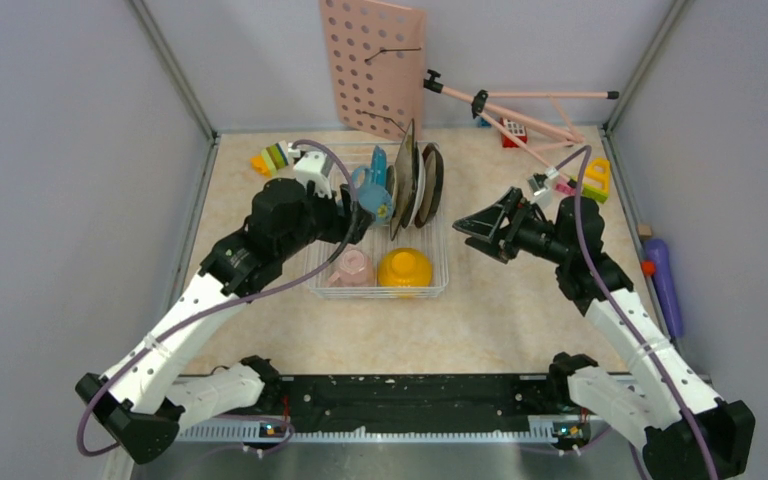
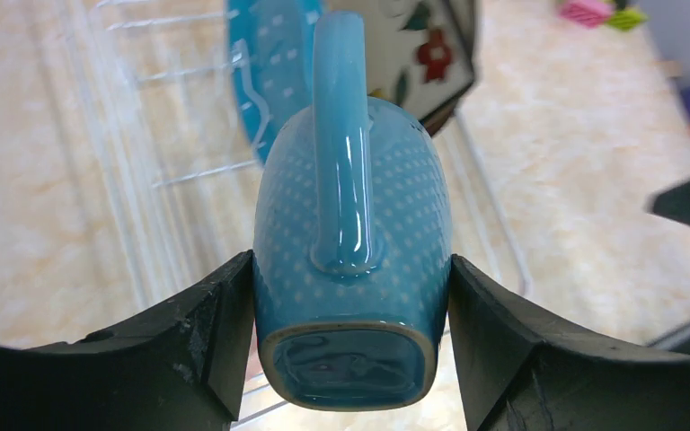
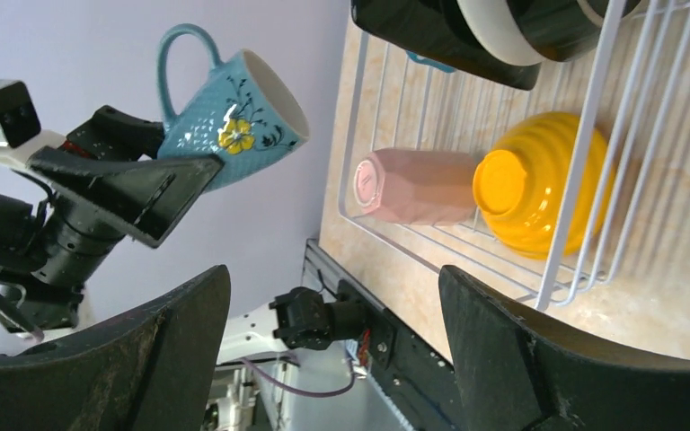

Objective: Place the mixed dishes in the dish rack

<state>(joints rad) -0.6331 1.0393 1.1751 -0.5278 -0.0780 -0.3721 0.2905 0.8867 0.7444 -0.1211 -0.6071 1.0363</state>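
My left gripper [image 1: 363,212] is shut on the small blue cup [image 2: 350,260]. Its base sits between both fingers, the handle points away, and the cup hangs over the white wire dish rack [image 1: 430,288]. The cup [image 3: 234,121] also shows in the right wrist view, with a yellow flower on its side. In the rack lie the pink cup [image 1: 350,266] and the yellow-orange bowl [image 1: 405,268], upside down. Plates [image 1: 415,185] stand on edge at the back, among them the teal dotted dish [image 2: 269,63] and the floral plate [image 2: 422,54]. My right gripper [image 1: 472,225] is open and empty, right of the rack.
A pink pegboard [image 1: 375,65] leans on the back wall, with a pink folding stand [image 1: 520,110] beside it. Toy blocks lie at the back left [image 1: 275,158] and back right [image 1: 595,180]. A purple object [image 1: 665,280] lies along the right wall.
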